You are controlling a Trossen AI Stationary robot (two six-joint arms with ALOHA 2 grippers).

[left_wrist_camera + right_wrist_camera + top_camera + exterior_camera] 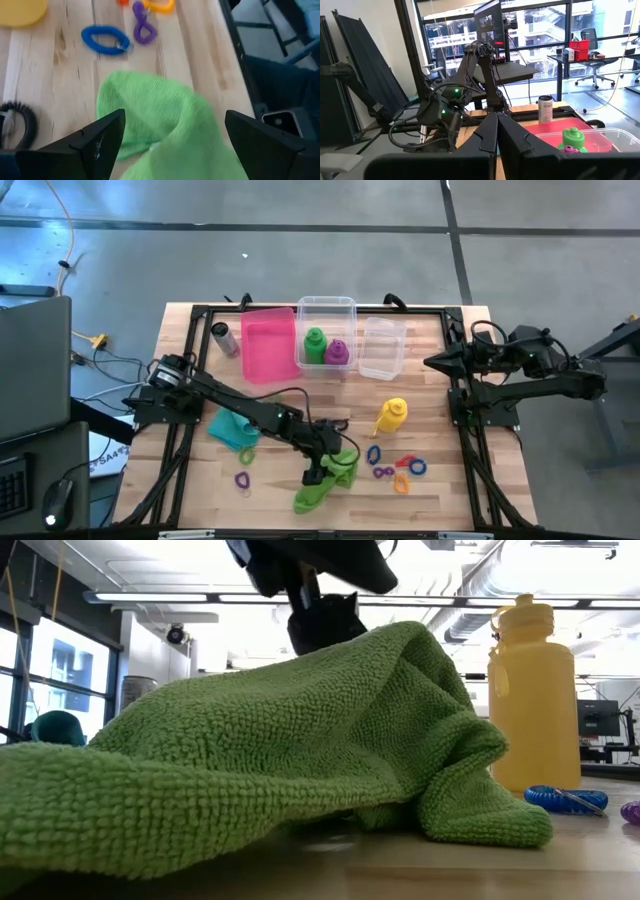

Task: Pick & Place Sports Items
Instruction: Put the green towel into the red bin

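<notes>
Hovered with left gripper (172, 137) spread wide astride the lime green cloth (325, 485), seemingly ready to pinch it, while right gripper (497, 131), fingers together, waited aside.

Pink bin (268, 344), clear bins (382, 348), grey cylinder (224, 338).

Lime green cloth (322, 485); yellow bottle (391, 416); teal cloth (233, 428).

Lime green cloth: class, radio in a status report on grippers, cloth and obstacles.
Left gripper open over lime green cloth, cloth on table, not gripped. Right gripper shut, parked at right edge. Blue ring and yellow bottle nearby, clear.
</notes>
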